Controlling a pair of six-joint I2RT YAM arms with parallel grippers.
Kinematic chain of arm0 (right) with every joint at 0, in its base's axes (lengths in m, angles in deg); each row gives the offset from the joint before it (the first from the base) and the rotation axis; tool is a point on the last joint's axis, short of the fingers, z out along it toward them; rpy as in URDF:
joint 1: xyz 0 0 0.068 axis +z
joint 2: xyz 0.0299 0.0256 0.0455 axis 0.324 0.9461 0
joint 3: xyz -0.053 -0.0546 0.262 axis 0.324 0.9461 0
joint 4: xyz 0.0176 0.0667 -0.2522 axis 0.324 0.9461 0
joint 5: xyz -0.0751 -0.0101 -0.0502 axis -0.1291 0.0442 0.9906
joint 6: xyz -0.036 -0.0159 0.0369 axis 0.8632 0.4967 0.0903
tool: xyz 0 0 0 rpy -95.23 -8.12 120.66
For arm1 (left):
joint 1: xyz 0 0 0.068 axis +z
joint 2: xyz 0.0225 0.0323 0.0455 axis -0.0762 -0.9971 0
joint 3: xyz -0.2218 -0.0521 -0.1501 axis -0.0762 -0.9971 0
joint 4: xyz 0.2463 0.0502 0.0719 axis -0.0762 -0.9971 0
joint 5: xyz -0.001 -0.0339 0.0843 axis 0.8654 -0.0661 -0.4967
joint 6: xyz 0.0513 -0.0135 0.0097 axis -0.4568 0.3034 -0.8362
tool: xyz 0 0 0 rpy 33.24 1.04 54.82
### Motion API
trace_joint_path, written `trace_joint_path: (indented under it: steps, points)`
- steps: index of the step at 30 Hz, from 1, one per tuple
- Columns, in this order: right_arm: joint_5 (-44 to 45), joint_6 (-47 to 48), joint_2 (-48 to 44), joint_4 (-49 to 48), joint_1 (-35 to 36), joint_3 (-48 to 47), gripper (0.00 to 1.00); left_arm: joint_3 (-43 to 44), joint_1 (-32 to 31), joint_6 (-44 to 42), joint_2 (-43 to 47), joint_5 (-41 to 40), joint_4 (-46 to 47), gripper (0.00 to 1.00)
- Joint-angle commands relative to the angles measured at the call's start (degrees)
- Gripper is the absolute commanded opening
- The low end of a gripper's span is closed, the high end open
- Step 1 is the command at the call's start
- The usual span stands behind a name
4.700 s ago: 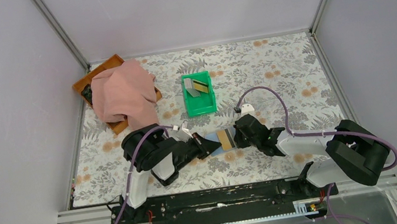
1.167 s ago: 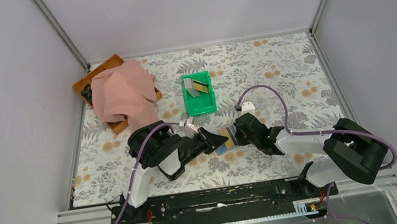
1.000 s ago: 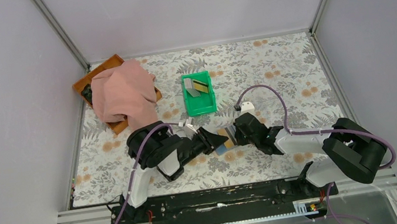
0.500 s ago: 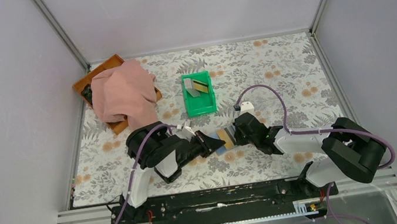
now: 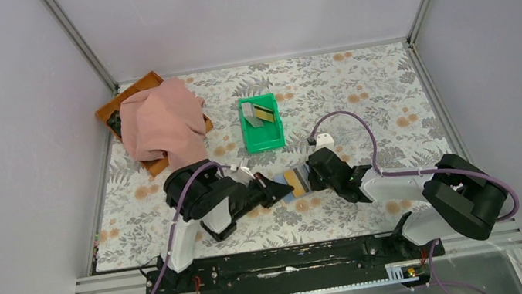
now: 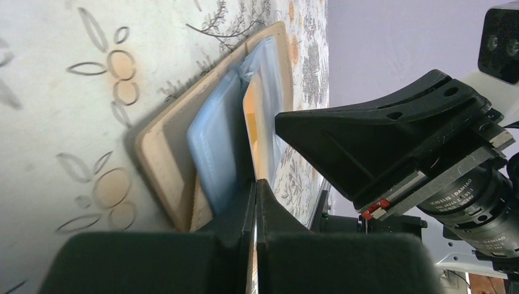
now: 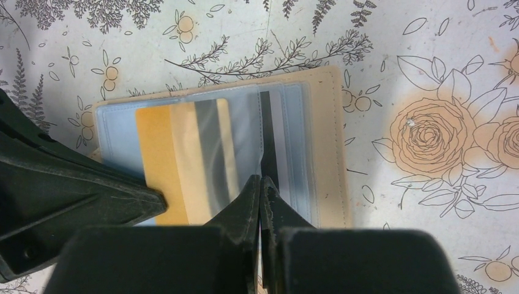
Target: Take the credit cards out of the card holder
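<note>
The card holder (image 7: 324, 141) lies open on the flowered bench (image 5: 359, 93), low in the middle of the overhead view, between the two arms' tips. Its tan cover faces down and its pale blue sleeves face up. A yellow card (image 7: 159, 147) sticks partway out of a sleeve toward the left of the right wrist view, a grey band across its inner end. Just right of it, a grey card with a dark stripe (image 7: 276, 141) sits behind clear plastic.

The left fingers (image 6: 248, 196) are pressed together. In the left wrist view the yellow card's edge runs straight into their seam, so they appear to pinch that card. The right fingers (image 7: 254, 190) are also closed tight. Their tips sit on the middle of the holder, at the dark stripe; whether they pinch a sleeve cannot be told.

Above the holder in the overhead view stands a green bin (image 5: 263, 140) with two cards (image 5: 259, 114) leaning inside. At upper left, a pink cloth (image 5: 160, 119) drapes over a wooden tray (image 5: 127, 98)
</note>
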Motion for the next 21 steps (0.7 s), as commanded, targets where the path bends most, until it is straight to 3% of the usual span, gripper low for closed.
trace_joint_path:
  steps: [1,21]
  points:
    - [-3.6,-1.0,2.3,5.1,0.7,0.4,0.0,-3.6,2.1,-2.5,1.8,0.8,2.4,0.0]
    - [-3.9,-0.6,0.8,4.9,0.1,0.8,0.0,-10.5,7.7,-6.3,12.3,4.5,2.4,0.0]
